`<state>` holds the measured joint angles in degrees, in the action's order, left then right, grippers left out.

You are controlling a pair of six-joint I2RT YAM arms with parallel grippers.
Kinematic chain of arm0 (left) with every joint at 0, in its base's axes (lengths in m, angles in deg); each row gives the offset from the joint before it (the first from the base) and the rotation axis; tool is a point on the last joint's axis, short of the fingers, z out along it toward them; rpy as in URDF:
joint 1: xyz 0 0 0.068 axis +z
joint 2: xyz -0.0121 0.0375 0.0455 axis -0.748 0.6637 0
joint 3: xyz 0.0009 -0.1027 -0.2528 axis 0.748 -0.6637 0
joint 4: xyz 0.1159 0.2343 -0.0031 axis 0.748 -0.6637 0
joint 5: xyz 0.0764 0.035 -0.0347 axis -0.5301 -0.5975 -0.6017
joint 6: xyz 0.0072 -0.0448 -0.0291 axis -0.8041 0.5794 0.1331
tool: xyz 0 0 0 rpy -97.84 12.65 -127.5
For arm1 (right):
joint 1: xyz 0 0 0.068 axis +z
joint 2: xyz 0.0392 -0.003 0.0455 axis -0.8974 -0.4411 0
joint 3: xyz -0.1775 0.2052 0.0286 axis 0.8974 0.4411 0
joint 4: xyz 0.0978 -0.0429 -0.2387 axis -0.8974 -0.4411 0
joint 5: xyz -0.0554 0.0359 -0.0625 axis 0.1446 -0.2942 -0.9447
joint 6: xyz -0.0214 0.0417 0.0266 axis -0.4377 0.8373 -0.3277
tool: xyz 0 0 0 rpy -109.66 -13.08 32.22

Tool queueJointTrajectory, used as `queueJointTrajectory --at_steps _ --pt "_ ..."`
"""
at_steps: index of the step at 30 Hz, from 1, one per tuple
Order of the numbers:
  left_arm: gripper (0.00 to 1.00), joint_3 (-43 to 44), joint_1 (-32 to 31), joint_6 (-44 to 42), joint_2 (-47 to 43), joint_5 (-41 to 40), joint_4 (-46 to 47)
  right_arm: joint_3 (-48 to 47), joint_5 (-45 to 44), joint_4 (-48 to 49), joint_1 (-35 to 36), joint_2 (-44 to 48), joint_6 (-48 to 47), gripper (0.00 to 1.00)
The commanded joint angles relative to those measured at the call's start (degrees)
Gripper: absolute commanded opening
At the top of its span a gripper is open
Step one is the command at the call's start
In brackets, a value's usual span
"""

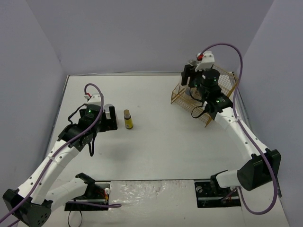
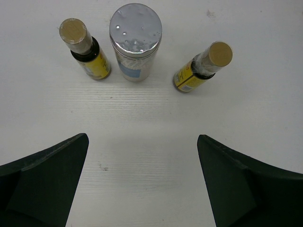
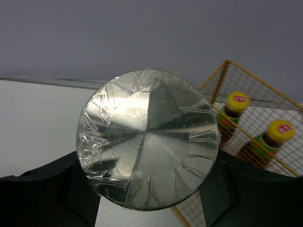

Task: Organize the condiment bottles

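Observation:
In the left wrist view three condiment bottles stand on the white table: a slim dark one (image 2: 86, 51), a pale silver-lidded one (image 2: 136, 42) and another slim dark one (image 2: 202, 66), leaning right. My left gripper (image 2: 142, 161) hangs open just short of them, with nothing between its fingers. From above, one dark bottle (image 1: 128, 119) shows beside that gripper (image 1: 111, 119). My right gripper (image 3: 147, 189) is shut on a pale bottle whose foil-wrapped silver lid (image 3: 147, 139) fills the right wrist view. It holds the bottle at the gold wire basket (image 1: 178, 96). Two yellow-capped dark bottles (image 3: 233, 113) (image 3: 270, 142) stand inside the basket.
The basket's wire wall (image 3: 222, 75) rises just right of the held bottle. Grey walls enclose the table on three sides. Both arm bases and cables sit at the near edge.

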<state>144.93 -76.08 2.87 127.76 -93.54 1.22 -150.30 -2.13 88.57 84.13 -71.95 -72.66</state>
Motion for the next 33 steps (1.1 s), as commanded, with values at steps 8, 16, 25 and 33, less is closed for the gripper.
queueJointTrajectory --at_steps 8,16,25,33 --pt "0.97 3.7 0.5 0.7 1.4 -0.4 3.5 0.9 -5.7 0.4 -14.9 0.2 3.3 0.00" --pt "0.97 3.1 0.6 0.9 1.1 -0.9 3.6 5.9 -5.6 6.3 -16.1 -3.3 3.5 0.00" --pt "0.97 2.6 0.5 1.1 0.4 -1.4 3.3 10.2 -4.6 17.9 -16.2 -8.9 3.3 0.00" --pt "0.97 2.0 0.6 1.3 -0.6 -1.8 3.3 11.0 -4.3 23.0 -16.2 -7.5 2.5 0.00"
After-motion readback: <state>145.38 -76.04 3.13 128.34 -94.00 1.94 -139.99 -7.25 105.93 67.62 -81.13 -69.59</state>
